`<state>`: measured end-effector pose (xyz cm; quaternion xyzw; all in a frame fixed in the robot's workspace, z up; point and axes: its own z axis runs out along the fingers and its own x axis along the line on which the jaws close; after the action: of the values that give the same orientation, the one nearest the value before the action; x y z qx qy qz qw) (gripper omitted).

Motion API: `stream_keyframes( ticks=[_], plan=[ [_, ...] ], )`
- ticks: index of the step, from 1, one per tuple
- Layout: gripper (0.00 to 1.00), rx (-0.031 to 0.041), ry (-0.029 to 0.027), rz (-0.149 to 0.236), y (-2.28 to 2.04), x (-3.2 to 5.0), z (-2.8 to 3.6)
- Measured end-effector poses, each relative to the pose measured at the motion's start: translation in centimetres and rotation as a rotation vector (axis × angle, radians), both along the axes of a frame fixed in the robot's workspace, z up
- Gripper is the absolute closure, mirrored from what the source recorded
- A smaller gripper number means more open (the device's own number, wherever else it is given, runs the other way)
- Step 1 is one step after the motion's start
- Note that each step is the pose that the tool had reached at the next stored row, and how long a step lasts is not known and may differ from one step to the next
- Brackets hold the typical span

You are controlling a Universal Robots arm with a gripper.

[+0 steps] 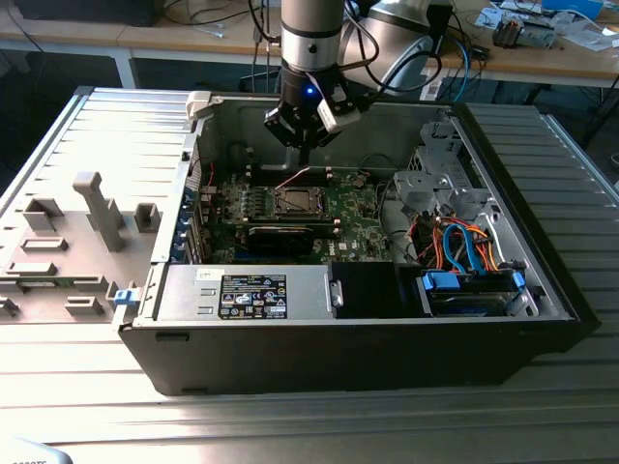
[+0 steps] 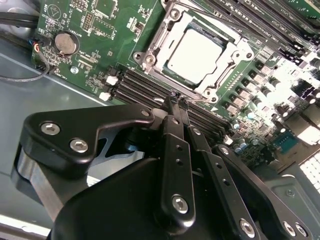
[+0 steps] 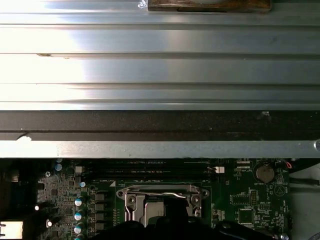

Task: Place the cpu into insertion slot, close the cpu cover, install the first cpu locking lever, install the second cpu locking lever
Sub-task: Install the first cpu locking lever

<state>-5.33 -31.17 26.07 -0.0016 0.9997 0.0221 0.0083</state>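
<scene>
With the cpu point(image 2: 196, 54) seated in the insertion slot point(image 2: 150, 60) under the lowered cpu cover point(image 2: 226, 64), keep your gripper point(image 2: 176, 100), fingers pinched together and empty, above the memory slots beside the socket.

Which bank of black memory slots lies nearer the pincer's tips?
The bank of memory slots under the pincer; the other bank runs beyond the socket.

Ribbed metal counter point(image 1: 571, 174), workbench behind.
Wooden workbench point(image 1: 174, 43) along the back, strewn with cables point(image 1: 208, 14); dark floor beneath.
</scene>
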Motion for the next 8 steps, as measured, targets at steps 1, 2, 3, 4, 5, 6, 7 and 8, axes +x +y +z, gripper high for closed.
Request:
stream_keyframes(
  ticks=[1, 2, 3, 4, 5, 6, 7, 8],
  plan=[
    [0.89, 0.0, 0.0, 0.0, 0.0, 0.07, 0.0],
    [0.89, 0.0, 0.0, 0.0, 0.0, 0.12, 0.0],
    [0.89, 0.0, 0.0, 0.0, 0.0, 0.17, 0.0],
    [0.89, 0.0, 0.0, 0.0, 0.0, 0.26, 0.0],
    [0.89, 0.0, 0.0, 0.0, 0.0, 0.31, 0.0],
    [0.89, -0.0001, 0.0, 0.0, 0.0, 0.38, 0.0],
    [0.89, -0.0001, 0.0, 0.0, 0.0, 0.44, 0.0],
    [0.89, 0.0, 0.0, 0.0, 0.0, 0.49, 0.0]
  ],
)
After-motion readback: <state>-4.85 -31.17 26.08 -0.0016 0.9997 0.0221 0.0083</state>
